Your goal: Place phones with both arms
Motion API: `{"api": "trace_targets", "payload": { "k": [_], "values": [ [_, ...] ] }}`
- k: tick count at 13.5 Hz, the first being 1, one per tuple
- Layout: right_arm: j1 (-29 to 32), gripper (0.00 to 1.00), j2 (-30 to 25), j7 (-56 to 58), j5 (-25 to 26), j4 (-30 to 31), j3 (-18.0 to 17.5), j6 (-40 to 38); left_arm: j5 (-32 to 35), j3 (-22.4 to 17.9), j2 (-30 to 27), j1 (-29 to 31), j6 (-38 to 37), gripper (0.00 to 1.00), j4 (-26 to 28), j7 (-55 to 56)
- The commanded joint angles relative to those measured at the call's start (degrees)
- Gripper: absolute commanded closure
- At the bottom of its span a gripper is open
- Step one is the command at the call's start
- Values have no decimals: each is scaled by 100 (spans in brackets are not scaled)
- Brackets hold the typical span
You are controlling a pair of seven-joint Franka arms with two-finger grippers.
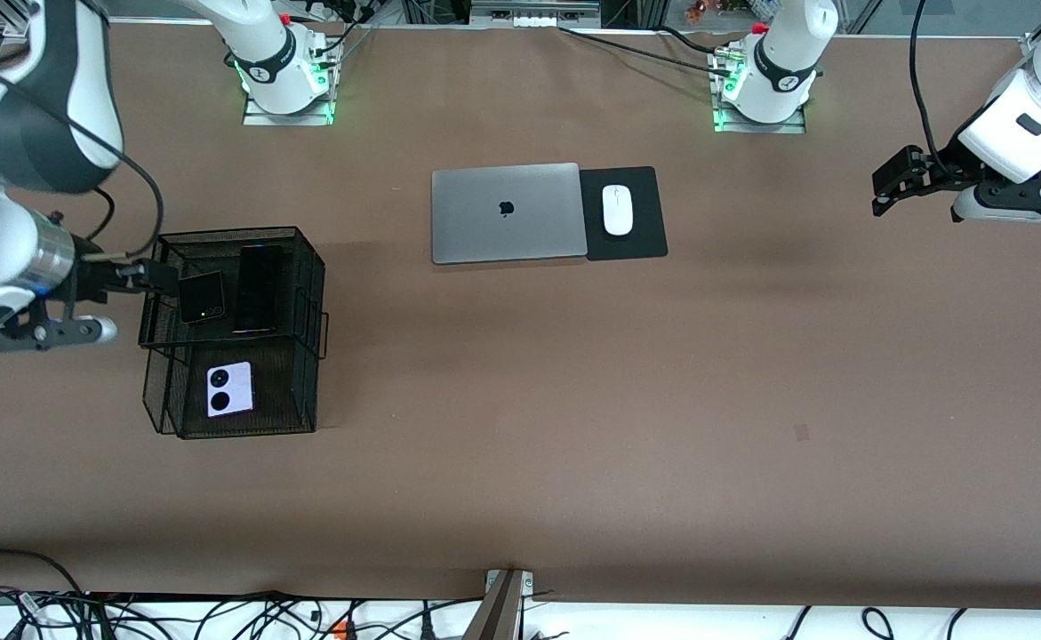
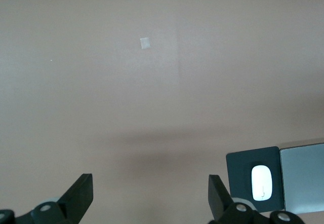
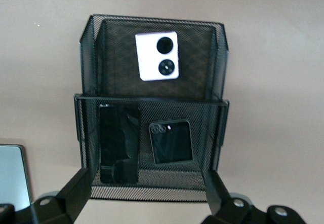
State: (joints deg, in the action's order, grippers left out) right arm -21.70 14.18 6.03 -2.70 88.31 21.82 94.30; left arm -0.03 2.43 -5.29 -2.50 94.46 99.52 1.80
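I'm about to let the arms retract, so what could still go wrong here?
The right gripper hangs open high above the mesh rack's upper tier rim, clear of the black flip phone; pulling away is unlikely to snag the mesh or shift that phone or the slab phone. The left gripper waits open over bare table.

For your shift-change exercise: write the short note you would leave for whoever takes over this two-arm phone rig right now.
Right tool: open, empty, high above the edge of the black mesh rack.
Left tool: open, empty, waiting over bare table at the left arm's end.
Phones: black flip phone and slim black phone lie on the upper tier; lilac-white flip phone lies in the lower tier, nearer the front camera.
Done: all three phones are in the rack.
Left: apparently only retracting the right arm.
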Motion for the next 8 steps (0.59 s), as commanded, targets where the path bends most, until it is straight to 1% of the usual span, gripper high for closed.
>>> {"api": "trace_targets", "payload": {
  "k": [1,4,5,7,8],
  "values": [
    [1015,0,-855,-278,357,731,-1027,177,-120,-6,2,22,-85,0,-73,-22],
    [2175,0,-1057,-269,393,740,-1880,124,-120,-6,2,22,-85,0,-73,-22],
    [2361,0,-1084,-269,428,740,-2013,124,-129,-6,2,22,-85,0,-73,-22],
    [2433,0,-1145,-331,507,723,-2067,115,-120,-6,2,22,-85,0,-73,-31],
    [2434,0,-1181,-331,629,697,-2067,89,-120,-6,2,22,-85,0,-73,-31]
  ]
}}
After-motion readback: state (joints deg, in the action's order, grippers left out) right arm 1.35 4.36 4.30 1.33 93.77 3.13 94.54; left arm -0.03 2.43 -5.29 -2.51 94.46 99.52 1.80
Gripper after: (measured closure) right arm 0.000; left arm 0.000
